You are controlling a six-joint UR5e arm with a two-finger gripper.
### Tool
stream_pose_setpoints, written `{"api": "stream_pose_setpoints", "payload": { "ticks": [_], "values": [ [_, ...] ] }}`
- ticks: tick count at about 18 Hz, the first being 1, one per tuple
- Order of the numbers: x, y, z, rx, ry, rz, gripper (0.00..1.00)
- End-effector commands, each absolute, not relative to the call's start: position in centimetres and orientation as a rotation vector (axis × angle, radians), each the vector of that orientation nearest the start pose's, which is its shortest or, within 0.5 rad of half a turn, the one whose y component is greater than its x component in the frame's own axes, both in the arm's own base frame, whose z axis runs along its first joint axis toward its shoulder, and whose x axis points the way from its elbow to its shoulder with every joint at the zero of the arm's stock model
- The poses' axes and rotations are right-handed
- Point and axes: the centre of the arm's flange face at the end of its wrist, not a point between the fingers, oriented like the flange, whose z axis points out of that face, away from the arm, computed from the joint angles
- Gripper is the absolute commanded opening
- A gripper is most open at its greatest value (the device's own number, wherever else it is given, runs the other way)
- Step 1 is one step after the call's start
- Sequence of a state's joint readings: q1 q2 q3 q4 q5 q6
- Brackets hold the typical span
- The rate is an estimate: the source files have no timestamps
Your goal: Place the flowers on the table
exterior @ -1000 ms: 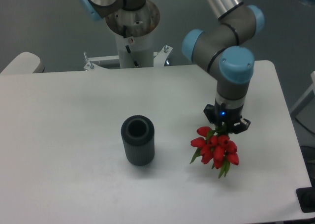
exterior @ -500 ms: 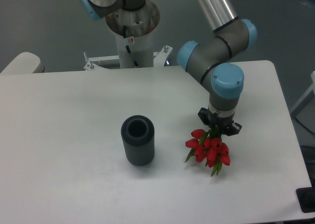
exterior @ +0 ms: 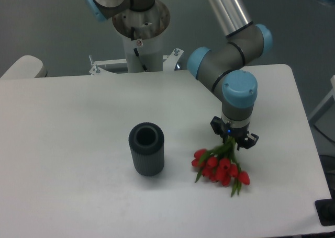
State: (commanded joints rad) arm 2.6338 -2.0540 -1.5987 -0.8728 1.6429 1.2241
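The flowers (exterior: 220,168), a small bunch of red tulips with green stems, hang from my gripper (exterior: 233,140) at the right of the white table (exterior: 68,144). The heads fan out low, at or just above the tabletop, in front of the gripper. The stems run up between the fingers, and the gripper is shut on them. The stem ends are hidden by the gripper.
A dark grey ribbed cylindrical vase (exterior: 146,148) stands upright at the table's middle, to the left of the flowers. The arm's base (exterior: 141,34) is at the far edge. The table's right edge is near the gripper.
The gripper has moved slightly left and down with the flowers. The bunch is now lower and more fanned out towards the tabletop.
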Motion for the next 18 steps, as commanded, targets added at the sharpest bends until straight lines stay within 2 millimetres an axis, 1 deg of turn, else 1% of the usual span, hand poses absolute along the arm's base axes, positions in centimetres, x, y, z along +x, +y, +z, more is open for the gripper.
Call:
{"api": "stream_pose_setpoints", "payload": {
  "ticks": [1, 2, 4, 7, 9, 12, 13, 14, 15, 18],
  "values": [
    [-52.0, 43.5, 28.6, -3.081, 0.237, 0.36, 1.0],
    [-52.5, 44.1, 29.9, -3.062, 0.232, 0.395, 1.0],
    [-52.9, 45.4, 31.7, -3.031, 0.265, 0.447, 1.0],
    [-53.4, 47.6, 34.4, -2.941, 0.393, 0.488, 1.0],
    [-54.1, 48.4, 36.2, -2.879, 0.456, 0.511, 1.0],
    [-56.1, 49.0, 39.0, -2.842, 0.511, 0.559, 1.0],
    [-56.6, 48.9, 39.5, -2.853, 0.548, 0.537, 1.0],
    [-57.2, 48.4, 40.0, -2.858, 0.616, 0.53, 1.0],
    [-58.0, 47.8, 40.6, -2.847, 0.729, 0.547, 1.0],
    [-59.5, 45.7, 41.1, -2.841, 0.791, 0.533, 1.0]
  ]
}}
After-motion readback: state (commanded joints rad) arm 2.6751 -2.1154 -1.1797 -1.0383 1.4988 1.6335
